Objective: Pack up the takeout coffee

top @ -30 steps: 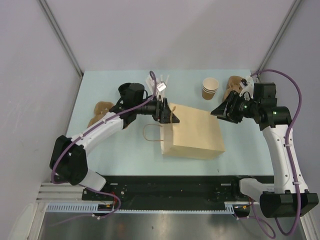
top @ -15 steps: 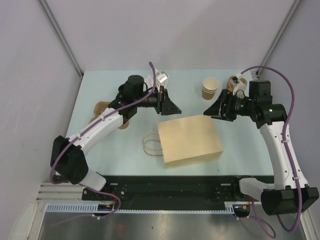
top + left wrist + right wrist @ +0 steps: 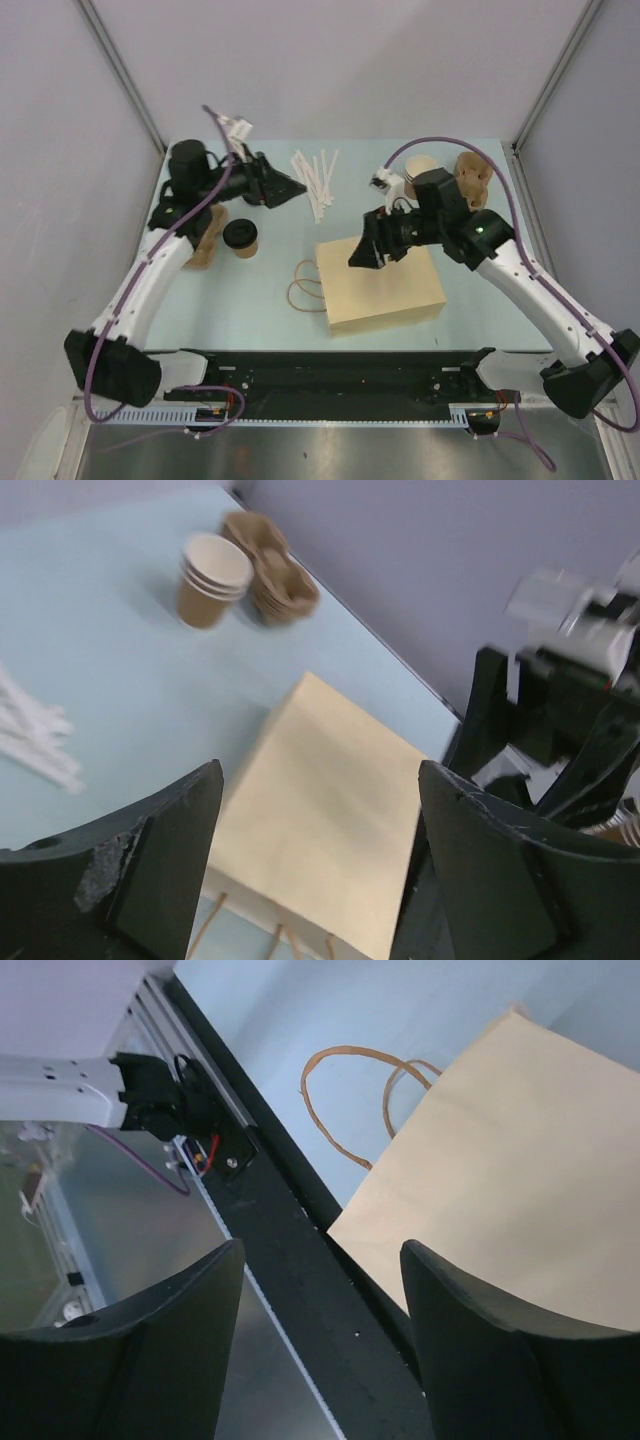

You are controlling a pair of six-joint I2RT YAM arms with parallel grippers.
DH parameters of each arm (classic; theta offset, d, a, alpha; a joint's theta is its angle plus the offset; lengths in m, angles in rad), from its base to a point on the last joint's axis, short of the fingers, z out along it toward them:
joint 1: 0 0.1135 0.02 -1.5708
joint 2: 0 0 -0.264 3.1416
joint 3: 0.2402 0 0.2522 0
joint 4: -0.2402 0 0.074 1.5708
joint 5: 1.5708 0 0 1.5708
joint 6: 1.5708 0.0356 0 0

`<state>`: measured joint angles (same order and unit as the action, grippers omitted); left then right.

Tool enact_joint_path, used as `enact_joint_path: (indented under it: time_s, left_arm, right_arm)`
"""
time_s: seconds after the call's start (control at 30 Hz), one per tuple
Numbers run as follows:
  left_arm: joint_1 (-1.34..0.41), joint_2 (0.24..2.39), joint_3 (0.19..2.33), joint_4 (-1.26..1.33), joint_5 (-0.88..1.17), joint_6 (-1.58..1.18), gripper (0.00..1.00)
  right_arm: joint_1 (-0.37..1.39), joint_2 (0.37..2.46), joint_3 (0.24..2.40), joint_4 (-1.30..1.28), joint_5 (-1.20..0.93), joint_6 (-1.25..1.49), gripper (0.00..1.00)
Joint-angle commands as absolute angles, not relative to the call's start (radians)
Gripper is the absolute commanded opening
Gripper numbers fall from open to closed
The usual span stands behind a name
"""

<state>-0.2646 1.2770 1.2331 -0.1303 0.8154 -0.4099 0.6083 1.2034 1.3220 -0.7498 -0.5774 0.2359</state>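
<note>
The takeout coffee, a short tan cup with a black lid, stands upright on the table's left side. My left gripper hangs open in the air behind and to the right of it, empty, pointing toward the paper bag. The bag lies flat in the middle with its handles to the left. In the left wrist view the bag shows between the open left gripper. My right gripper hovers open over the bag's left end, holding nothing. The right wrist view shows the bag and the right gripper.
White stirrers lie fanned at the back centre. Stacked lidless cups and brown cup carriers sit at the back right, another brown carrier at the left by the coffee. The black rail runs along the near edge.
My left arm swung back and to the left, away from the bag, uncovering the coffee. My right arm reached left over the bag. The bag now lies flat, slightly turned.
</note>
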Motion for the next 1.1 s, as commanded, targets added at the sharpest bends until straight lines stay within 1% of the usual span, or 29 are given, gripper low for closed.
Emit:
enact_joint_path:
  time_s: [0.0, 0.03, 0.1, 0.27, 0.37, 0.57, 0.63, 0.67, 0.73, 0.8, 0.87, 0.9, 0.93, 1.07]
  left_arm:
    - [-0.074, 1.113, 1.177, -0.225, 0.781, -0.382, 0.88]
    - [-0.042, 1.094, 1.148, -0.244, 0.785, -0.382, 0.89]
    - [0.05, 1.054, 1.118, -0.259, 0.804, -0.391, 0.89]
    - [0.161, 0.942, 1.032, -0.256, 0.834, -0.423, 0.91]
    - [0.184, 0.91, 1.003, -0.253, 0.847, -0.446, 0.91]
    - [0.192, 0.871, 0.97, -0.219, 0.842, -0.482, 0.92]
    - [0.192, 0.873, 0.962, -0.206, 0.845, -0.495, 0.92]
    - [0.192, 0.877, 0.96, -0.201, 0.847, -0.495, 0.92]
    - [0.192, 0.884, 0.957, -0.195, 0.842, -0.5, 0.92]
    - [0.193, 0.894, 0.954, -0.183, 0.842, -0.511, 0.92]
    - [0.193, 0.902, 0.954, -0.178, 0.835, -0.518, 0.92]
    - [0.195, 0.907, 0.959, -0.176, 0.833, -0.518, 0.92]
    - [0.198, 0.908, 0.96, -0.178, 0.833, -0.52, 0.92]
    - [0.204, 0.911, 0.971, -0.186, 0.827, -0.506, 0.92]
  right_arm:
    - [0.765, 1.296, 1.318, -0.661, -0.425, 0.114, 0.74]
    - [0.782, 1.317, 1.318, -0.652, -0.419, 0.109, 0.77]
    - [0.823, 1.374, 1.319, -0.618, -0.439, 0.123, 0.78]
    - [0.911, 1.465, 1.322, -0.517, -0.462, 0.129, 0.79]
    - [0.942, 1.534, 1.339, -0.486, -0.448, 0.118, 0.79]
    - [0.936, 1.663, 1.4, -0.485, -0.429, 0.115, 0.75]
    - [0.933, 1.68, 1.423, -0.479, -0.449, 0.124, 0.67]
    - [0.934, 1.683, 1.43, -0.476, -0.471, 0.127, 0.59]
    - [0.933, 1.695, 1.457, -0.472, -0.497, 0.149, 0.52]
    - [0.933, 1.71, 1.503, -0.477, -0.557, 0.163, 0.42]
    - [0.922, 1.735, 1.546, -0.483, -0.644, 0.196, 0.23]
    - [0.916, 1.739, 1.589, -0.486, -0.669, 0.21, 0.02]
    - [0.911, 1.741, 1.618, -0.494, -0.687, 0.221, 0.0]
    - [0.865, 1.714, 1.752, -0.514, -0.75, 0.287, 0.0]
